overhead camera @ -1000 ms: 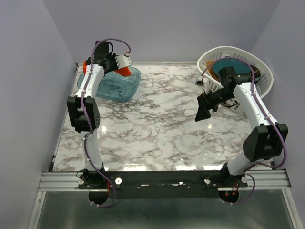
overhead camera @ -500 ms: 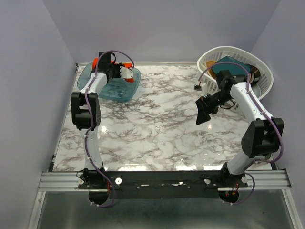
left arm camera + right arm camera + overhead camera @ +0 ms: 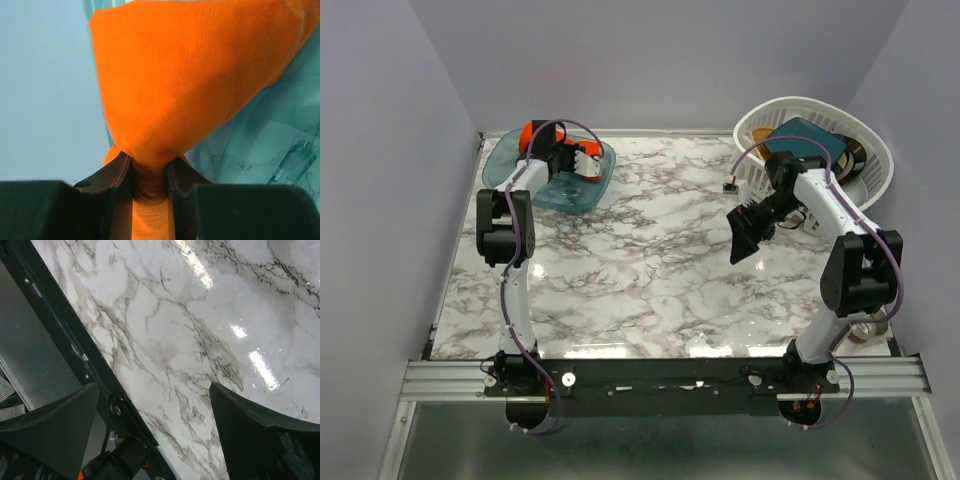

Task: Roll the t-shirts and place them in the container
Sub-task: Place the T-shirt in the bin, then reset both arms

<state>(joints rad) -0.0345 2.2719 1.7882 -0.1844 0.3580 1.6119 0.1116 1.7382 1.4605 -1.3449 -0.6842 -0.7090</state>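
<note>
The left gripper [image 3: 149, 169] was clenched on a bunched fold of the soft bright red-orange t-shirt [image 3: 190, 75], held at the translucent teal plastic tub [image 3: 560, 192] in the far-left corner of the marble-patterned table [image 3: 650, 270]. The right gripper [image 3: 747, 232] hovered above the table, spread wide and empty, near the white plastic basket [image 3: 872, 150].

The t-shirt [image 3: 531, 133] is at the tub [image 3: 570, 190] back left, basket [image 3: 820, 103] back right.

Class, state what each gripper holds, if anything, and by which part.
The left gripper pinches a bunched fold of the t-shirt above the tub; which part of the shirt cannot be told. The right gripper is open, holding nothing.
</note>
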